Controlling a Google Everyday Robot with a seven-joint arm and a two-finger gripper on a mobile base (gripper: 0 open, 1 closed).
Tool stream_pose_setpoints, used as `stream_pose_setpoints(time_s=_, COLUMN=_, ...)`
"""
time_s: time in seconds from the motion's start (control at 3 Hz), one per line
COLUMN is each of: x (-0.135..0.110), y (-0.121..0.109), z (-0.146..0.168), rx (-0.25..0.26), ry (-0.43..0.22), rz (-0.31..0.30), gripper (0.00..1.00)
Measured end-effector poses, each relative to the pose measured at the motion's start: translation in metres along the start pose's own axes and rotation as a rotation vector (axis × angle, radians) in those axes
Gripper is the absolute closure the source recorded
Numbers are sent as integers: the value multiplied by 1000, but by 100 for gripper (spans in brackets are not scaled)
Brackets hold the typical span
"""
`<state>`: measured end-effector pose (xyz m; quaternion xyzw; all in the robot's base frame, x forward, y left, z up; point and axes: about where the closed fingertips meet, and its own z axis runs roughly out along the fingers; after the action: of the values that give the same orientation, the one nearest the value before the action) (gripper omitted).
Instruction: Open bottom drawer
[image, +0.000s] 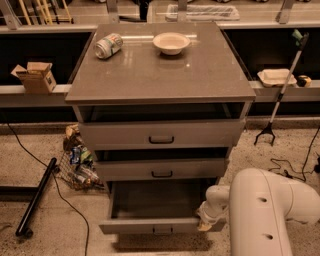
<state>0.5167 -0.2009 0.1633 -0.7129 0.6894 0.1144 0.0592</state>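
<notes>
The bottom drawer (150, 226) is the lowest of three grey drawers in a grey cabinet. It stands pulled out, and its plain grey inside (155, 200) shows. Its small black loop handle (162, 230) sits at the centre of the front. My white arm (265, 210) fills the lower right. The gripper (205, 224) is at the drawer front's right end, mostly hidden behind the arm's wrist. The middle drawer (161, 170) and top drawer (161, 135) sit above, each slightly out.
A crushed can (108, 45) and a white bowl (171, 42) lie on the cabinet top. A bag of rubbish (77, 162) and a black pole (37, 197) lie on the floor at left. A grabber tool (280, 95) leans at right. A cardboard box (36, 76) sits on the left shelf.
</notes>
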Motion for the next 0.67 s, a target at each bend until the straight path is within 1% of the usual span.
stream_pose_setpoints(time_s=0.33, x=-4, y=13, z=-1, rx=4, ry=-14, rz=-5, gripper=87)
stream_pose_setpoints(time_s=0.67, x=-9, y=24, z=-3, rx=12, ry=-42, rz=-5, gripper=85)
